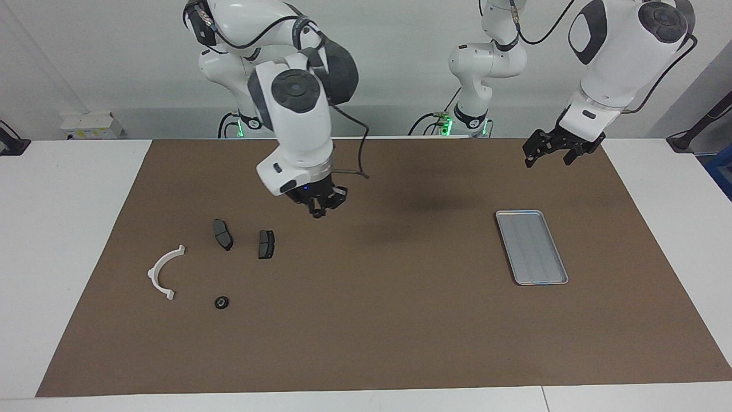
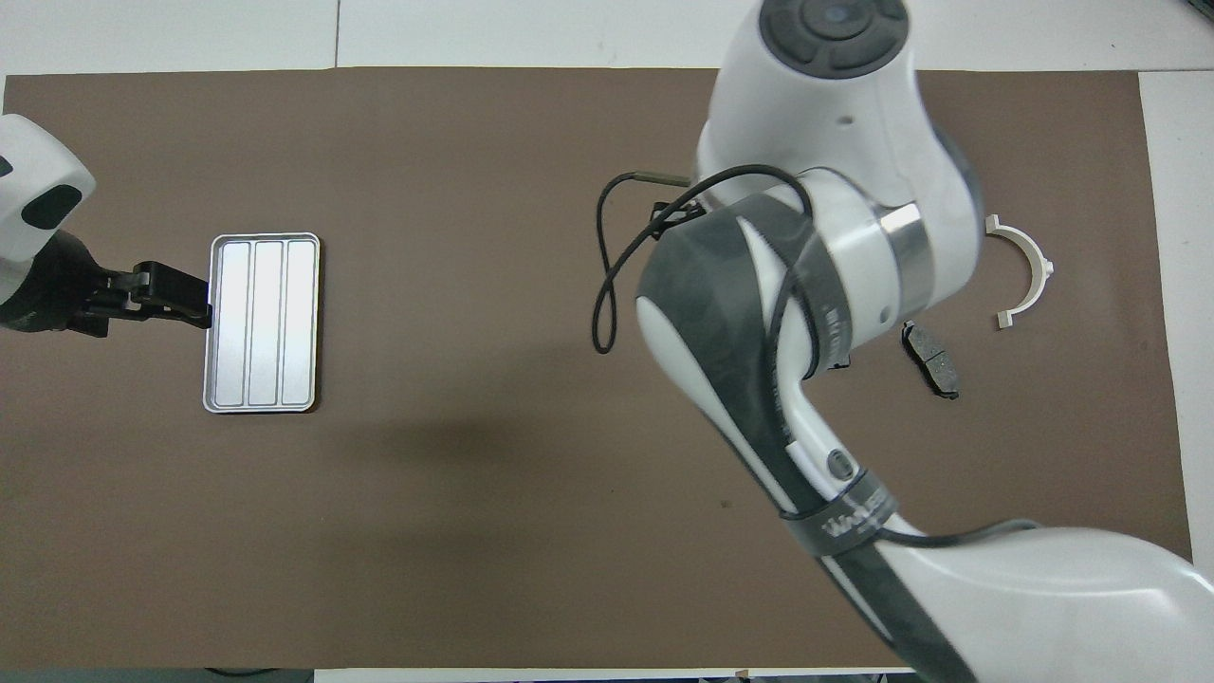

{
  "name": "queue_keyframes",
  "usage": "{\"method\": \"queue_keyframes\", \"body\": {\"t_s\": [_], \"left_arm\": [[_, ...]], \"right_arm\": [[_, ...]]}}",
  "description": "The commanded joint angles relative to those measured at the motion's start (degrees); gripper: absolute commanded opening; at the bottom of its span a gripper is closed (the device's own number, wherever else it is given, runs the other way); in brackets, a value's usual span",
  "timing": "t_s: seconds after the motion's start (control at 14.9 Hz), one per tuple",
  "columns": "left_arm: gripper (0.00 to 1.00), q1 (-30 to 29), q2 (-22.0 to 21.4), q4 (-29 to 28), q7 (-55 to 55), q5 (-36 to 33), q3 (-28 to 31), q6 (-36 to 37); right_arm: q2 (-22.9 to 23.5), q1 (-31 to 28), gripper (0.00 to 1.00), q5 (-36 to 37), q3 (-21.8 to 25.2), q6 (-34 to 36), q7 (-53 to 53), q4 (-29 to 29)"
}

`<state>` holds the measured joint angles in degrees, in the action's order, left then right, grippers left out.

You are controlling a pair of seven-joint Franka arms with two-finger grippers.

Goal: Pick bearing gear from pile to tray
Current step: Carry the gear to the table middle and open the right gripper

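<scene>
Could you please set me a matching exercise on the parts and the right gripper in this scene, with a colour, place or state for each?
Things:
1. bracket
2. tray
3. round piece
4. right gripper

Descriptions:
a. silver-grey, toward the left arm's end of the mat
b. raised over the mat, jaws shut
c. white and curved
d. small and black, lying beside the bracket

Pairs: 1-c, 2-a, 3-d, 4-b

surface: brown mat (image 1: 400, 320) | under it: white table (image 1: 68, 229) | backdrop: white wall (image 1: 389, 68)
</scene>
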<state>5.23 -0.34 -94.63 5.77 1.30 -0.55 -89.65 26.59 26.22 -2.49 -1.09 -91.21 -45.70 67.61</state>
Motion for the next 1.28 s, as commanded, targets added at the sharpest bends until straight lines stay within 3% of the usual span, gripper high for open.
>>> {"method": "queue_keyframes", "body": {"t_s": [0.0,0.34,0.54,0.81,1.21], "left_arm": [[1.00,-0.1,-0.5,-0.6,-0.6,-0.6,-0.1,0.5],[1.00,-0.2,-0.5,-0.6,-0.6,-0.6,-0.1,0.5],[1.00,-0.2,-0.5,-0.6,-0.6,-0.6,-0.1,0.5],[1.00,-0.2,-0.5,-0.6,-0.6,-0.6,-0.1,0.5],[1.00,-0.2,-0.5,-0.6,-0.6,-0.6,-0.1,0.5]], "right_arm": [[0.2,3.5,0.00,-2.8,-0.1,-5.6,-12.6,1.4],[2.6,9.4,0.00,-2.2,-0.1,-18.5,-22.1,7.8],[9.4,13.0,0.00,1.7,0.0,-24.8,-27.8,7.5],[13.9,13.2,0.00,3.0,0.0,-33.2,-30.2,8.4],[15.9,13.3,0.00,3.0,0.0,-37.1,-30.3,9.3]]}}
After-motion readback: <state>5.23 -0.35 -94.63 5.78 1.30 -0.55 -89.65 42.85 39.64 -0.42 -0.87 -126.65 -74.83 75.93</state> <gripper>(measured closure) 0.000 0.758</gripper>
